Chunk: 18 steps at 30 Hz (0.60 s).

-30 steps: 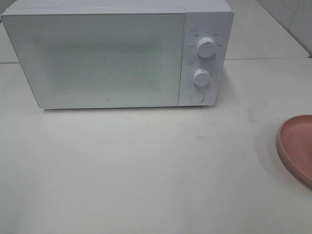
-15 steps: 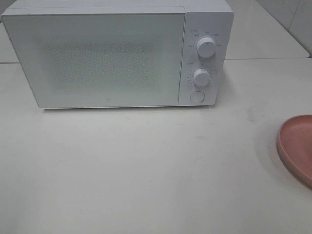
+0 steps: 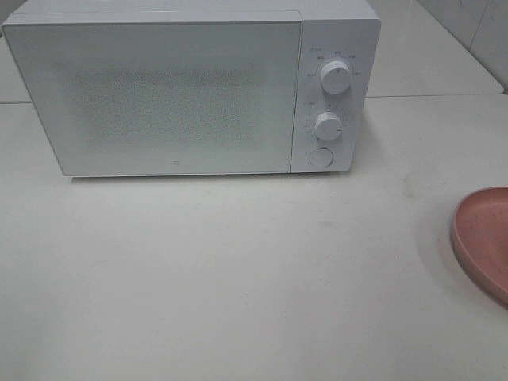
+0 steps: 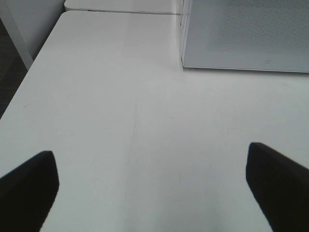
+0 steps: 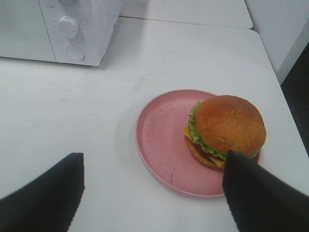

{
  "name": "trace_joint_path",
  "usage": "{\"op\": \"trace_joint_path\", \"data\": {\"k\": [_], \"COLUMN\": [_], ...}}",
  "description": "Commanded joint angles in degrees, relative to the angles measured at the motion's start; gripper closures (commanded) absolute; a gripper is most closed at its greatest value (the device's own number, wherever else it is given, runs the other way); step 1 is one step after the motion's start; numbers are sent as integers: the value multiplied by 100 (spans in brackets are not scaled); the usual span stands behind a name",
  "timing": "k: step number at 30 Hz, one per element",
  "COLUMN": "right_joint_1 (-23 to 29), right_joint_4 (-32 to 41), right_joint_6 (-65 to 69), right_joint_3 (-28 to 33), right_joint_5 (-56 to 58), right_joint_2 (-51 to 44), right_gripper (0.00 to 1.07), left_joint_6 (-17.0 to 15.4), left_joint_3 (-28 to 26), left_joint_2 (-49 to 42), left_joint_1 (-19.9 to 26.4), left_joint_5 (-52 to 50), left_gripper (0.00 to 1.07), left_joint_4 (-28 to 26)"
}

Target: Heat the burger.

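Pink plate (image 5: 164, 140) carries the burger (image 5: 227, 128) at its three o'clock side; the microwave (image 3: 159, 95) door is shut. My right gripper (image 5: 154, 193) hangs wide and empty, my left gripper (image 4: 152, 183) likewise. I'd judge the door should open first.

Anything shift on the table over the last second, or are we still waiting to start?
Nothing visibly changed. The microwave sits shut in the same spot and the plate stays at the table's right edge. Neither hand has taken hold of anything; the burger is on the plate, untouched.
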Motion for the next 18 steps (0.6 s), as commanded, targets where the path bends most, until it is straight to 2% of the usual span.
{"op": "trace_joint_path", "data": {"k": [1,18], "right_joint_1": [-6,-6], "right_joint_4": [-11,-11], "right_joint_6": [-23,-23], "right_joint_3": [17,17], "right_joint_5": [-74,-74], "right_joint_2": [-155,-155], "right_gripper": [32,32], "left_joint_6": [-40,-40], "left_joint_3": [0,0], "left_joint_2": [-143,-143], "left_joint_1": [6,6], "left_joint_5": [-74,-74], "left_gripper": [8,8], "left_joint_4": [-46,-46]}}
